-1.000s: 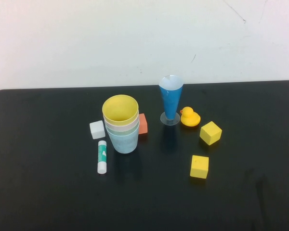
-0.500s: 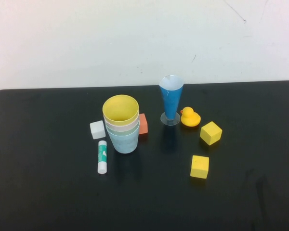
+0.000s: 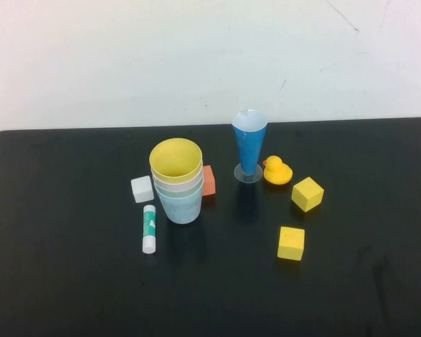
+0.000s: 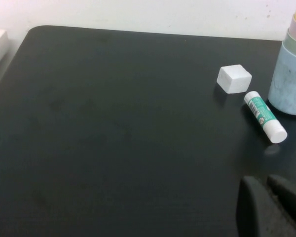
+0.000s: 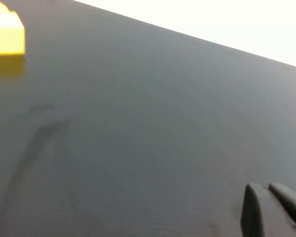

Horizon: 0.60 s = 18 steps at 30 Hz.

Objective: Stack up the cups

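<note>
With the cups (image 3: 177,184) already nested, left gripper (image 4: 271,207) and right gripper (image 5: 271,210) sit closed and empty, well clear of the stack, best left undisturbed.

A staged test bench of a robotics lab is suggested, rather than a home or a shop. A matte black table (image 3: 56,281) with a rounded far-left corner is set against a bare white wall (image 3: 126,56) on which only scuffs and thin cracks are seen. Small, unrelated props are laid out near the table's middle: foam-like blocks in yellow (image 3: 306,194), orange (image 3: 208,180) and white (image 3: 142,189), a rubber duck (image 3: 276,171), a glue stick (image 3: 149,229), a blue cone glass (image 3: 249,144) and nested pastel cups (image 3: 177,180). No furniture, appliances or shelving are shown.
</note>
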Available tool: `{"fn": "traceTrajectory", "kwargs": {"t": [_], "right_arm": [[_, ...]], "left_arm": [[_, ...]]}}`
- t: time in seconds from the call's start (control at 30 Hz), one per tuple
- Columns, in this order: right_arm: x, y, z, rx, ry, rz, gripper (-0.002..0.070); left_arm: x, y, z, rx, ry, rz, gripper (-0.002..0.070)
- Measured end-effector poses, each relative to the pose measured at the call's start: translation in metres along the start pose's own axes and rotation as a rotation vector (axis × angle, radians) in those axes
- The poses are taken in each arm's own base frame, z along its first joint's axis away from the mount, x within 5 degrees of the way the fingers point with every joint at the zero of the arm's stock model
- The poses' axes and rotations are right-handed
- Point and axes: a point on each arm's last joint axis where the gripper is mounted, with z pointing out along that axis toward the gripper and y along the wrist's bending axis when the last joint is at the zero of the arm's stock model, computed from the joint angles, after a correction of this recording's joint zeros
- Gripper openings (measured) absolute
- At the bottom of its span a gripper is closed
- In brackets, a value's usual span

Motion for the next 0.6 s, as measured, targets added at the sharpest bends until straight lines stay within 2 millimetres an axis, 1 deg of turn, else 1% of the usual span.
{"fn": "traceTrajectory", "kwargs": {"t": [0.33,0.6], "right_arm": [[-0.0005,0.0016,0.0,-0.016,-0.003,0.17,-0.0001],[-0.0003,0.0008,0.0,-0.008,-0.002,0.188,-0.0001]], "left_arm": [[0.0,0.0,0.0,0.0,0.0,0.0,-0.0001],[0.0,0.0,0.0,0.0,0.0,-0.004,-0.0001]]}}
